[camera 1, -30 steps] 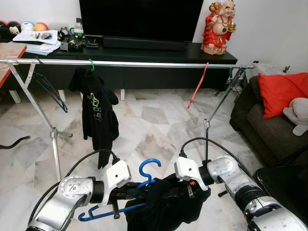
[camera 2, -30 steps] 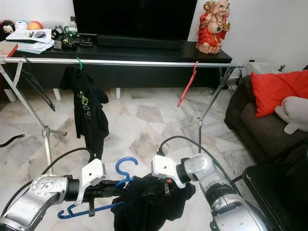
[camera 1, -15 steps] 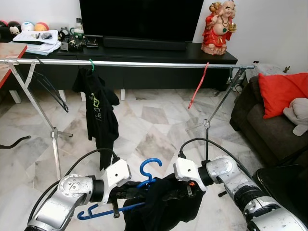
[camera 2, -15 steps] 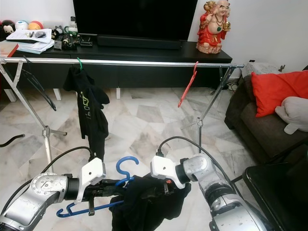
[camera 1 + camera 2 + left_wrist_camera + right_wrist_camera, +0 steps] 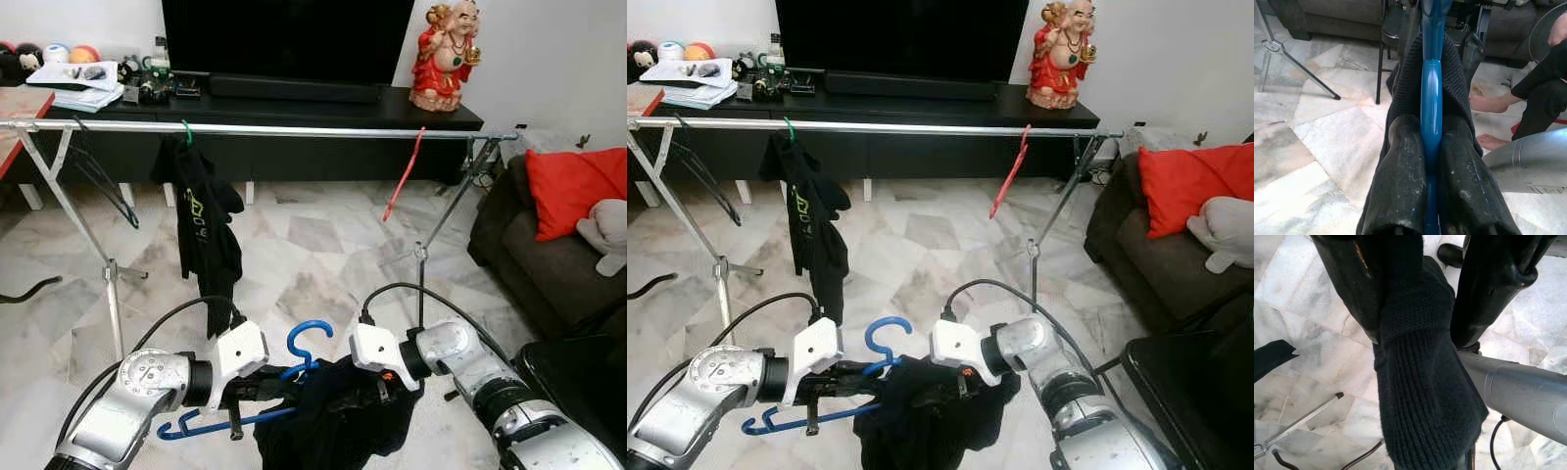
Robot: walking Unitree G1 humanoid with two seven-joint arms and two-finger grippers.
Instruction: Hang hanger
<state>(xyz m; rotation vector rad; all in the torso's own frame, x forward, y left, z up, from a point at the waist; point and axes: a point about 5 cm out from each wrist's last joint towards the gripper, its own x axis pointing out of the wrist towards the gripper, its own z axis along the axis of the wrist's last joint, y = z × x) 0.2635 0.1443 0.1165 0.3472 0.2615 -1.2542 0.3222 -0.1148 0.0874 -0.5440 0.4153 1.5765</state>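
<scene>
The left end effector (image 5: 257, 390) sits low in front of the robot, its two black fingers (image 5: 1400, 176) pressed tight on the bar of the blue hanger (image 5: 294, 369), whose hook curls up between the two arms. A black knit garment (image 5: 338, 421) is draped over that hanger and sags toward the marble floor (image 5: 313, 255). To its right, the right end effector (image 5: 384, 384) has its fingers (image 5: 1352, 293) wide open around a fold of the same garment, with the knit cloth between them. Beyond the arms, well apart from the held hanger, a long metal clothes rail (image 5: 265, 128) runs across the room on slanted legs. From left to right it carries a dark wire hanger (image 5: 98, 176), a green hanger (image 5: 186, 130) with a black top (image 5: 206, 235) hanging from it, and an empty red hanger (image 5: 404, 176) tilted near the right end. Behind the rail stands a low black TV cabinet (image 5: 294, 108) with a red figurine (image 5: 446, 54) on it; a dark sofa with a red cushion (image 5: 568, 191) lies at the far right.
</scene>
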